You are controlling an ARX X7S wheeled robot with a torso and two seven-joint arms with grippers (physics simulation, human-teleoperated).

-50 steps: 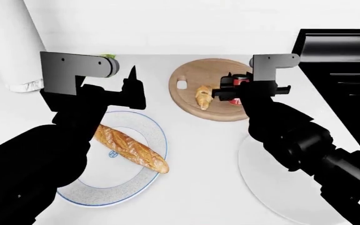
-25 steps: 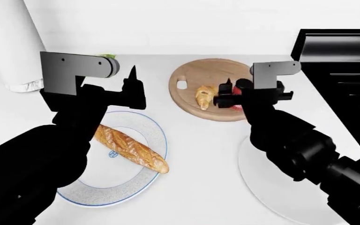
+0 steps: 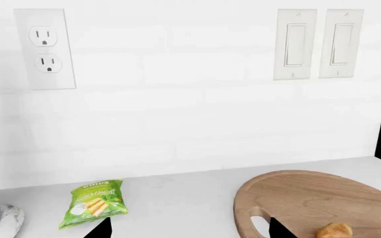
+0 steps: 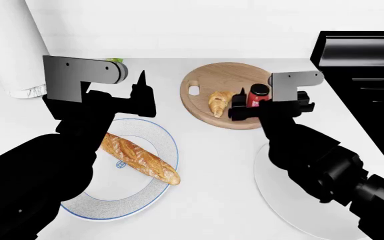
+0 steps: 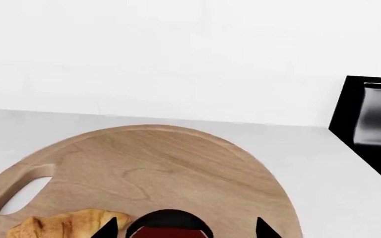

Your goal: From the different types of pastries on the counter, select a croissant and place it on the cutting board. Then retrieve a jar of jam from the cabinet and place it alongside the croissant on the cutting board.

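Note:
The round wooden cutting board [image 4: 212,80] lies on the white counter [image 4: 212,150]. The croissant [image 4: 219,103] lies on it. The dark red jar of jam [image 4: 257,96] with its black lid stands upright on the board, just right of the croissant. My right gripper [image 4: 264,106] is open, its fingertips on either side of the jar without touching it; the right wrist view shows the jar [image 5: 169,225], croissant [image 5: 65,225] and board [image 5: 164,163]. My left gripper [image 4: 130,82] is open and empty, left of the board. The left wrist view shows the board [image 3: 323,198] and croissant [image 3: 334,230].
A long baguette [image 4: 138,159] lies on a blue-rimmed plate [image 4: 122,212] under my left arm. A plain white plate [image 4: 279,200] sits under my right arm. A green snack bag [image 3: 93,203] lies by the wall. A paper towel roll [image 4: 12,50] stands far left, a black appliance [image 4: 365,75] at right.
My right gripper has let go of the jar and drawn back toward me. The jar now stands free on the board beside the croissant. The left arm has not moved.

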